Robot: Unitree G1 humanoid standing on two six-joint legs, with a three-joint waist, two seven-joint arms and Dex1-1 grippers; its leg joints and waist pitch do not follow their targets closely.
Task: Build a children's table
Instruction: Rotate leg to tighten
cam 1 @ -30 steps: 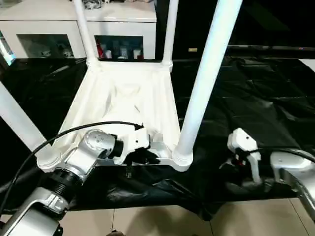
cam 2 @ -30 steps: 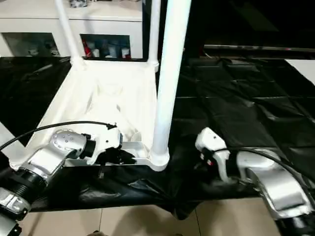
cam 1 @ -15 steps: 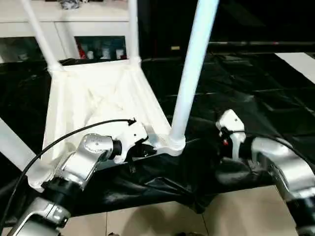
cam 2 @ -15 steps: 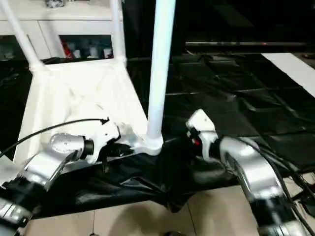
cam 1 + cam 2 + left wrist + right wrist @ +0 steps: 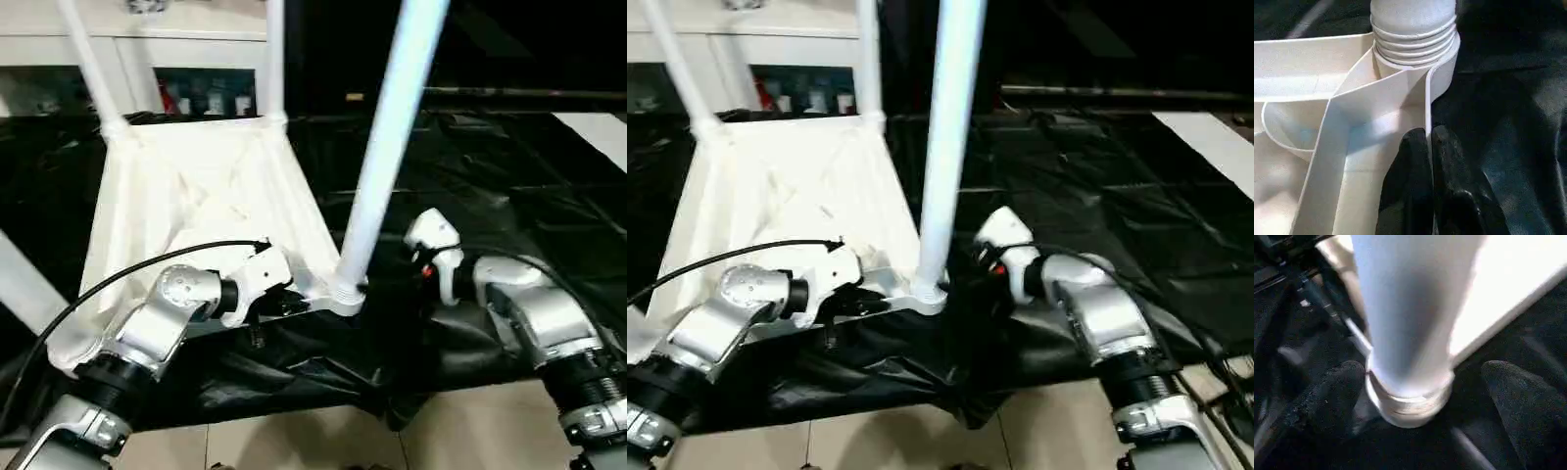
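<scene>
Light falls from above and washes the white tabletop (image 5: 196,186) nearly featureless, while the black sheeting (image 5: 509,186) stays dim with faint sheen along its creases. In the right wrist view the near leg (image 5: 1410,308) is smeared by blur with glare beside it. The left wrist view is sharper, with soft shadows inside the ribs.

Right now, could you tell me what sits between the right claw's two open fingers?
The near-right leg of the children's table, just above its corner socket, stands between the right claw's fingers in the right wrist view, untouched.

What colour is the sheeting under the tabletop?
Black, glossy and wrinkled sheeting; clearest in the left eye view.
</scene>
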